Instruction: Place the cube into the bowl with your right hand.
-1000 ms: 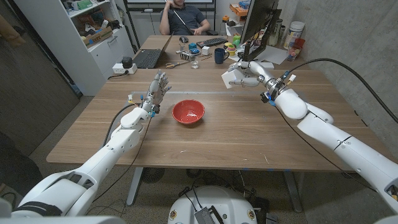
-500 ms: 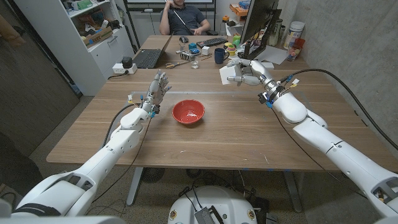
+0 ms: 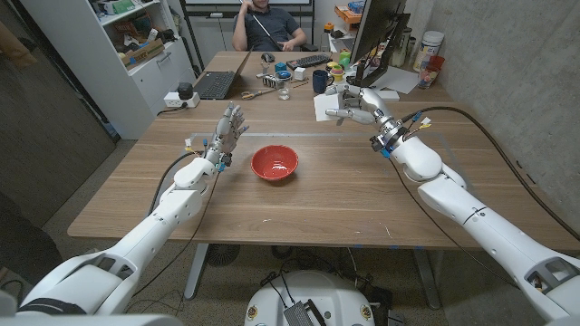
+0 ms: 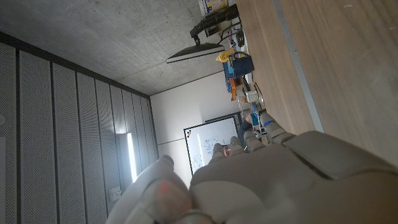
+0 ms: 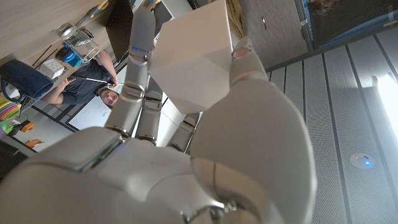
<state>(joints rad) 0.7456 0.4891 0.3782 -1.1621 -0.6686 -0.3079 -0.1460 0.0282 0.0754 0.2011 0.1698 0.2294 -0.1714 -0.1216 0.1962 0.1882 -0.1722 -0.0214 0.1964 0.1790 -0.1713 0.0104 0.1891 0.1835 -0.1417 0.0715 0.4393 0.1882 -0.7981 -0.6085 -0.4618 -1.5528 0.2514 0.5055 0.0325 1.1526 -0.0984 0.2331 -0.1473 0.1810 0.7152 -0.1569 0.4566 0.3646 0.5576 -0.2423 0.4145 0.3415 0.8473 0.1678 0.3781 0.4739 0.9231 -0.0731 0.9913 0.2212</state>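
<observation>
Right hand (image 3: 355, 102): raised over the far side of the table (image 3: 362, 208), gripping the white cube (image 3: 326, 108); the right wrist view shows the cube (image 5: 193, 56) pinched between a thumb and long fingers (image 5: 138, 68), with most of its body standing proud of the palm.

Cube: in the right hand, clear of the tabletop.

Bowl (image 3: 275, 163): red, empty, well apart from the right hand, nearer the robot and toward the left hand's side.

Left hand (image 3: 230, 129): holding nothing, fingers apart and pointing level across the table, just beside the bowl.

Risks, as judged: the grip takes the cube by few faces, so a quick swing could twist it loose and drop it short of the bowl. A release from too high could bounce the cube out or tip the shallow bowl. The left hand stands near the bowl and may crowd the approach.

Change over the last second: the right hand and cube have shifted sideways toward the bowl's side. Bowl and left hand unchanged.
</observation>
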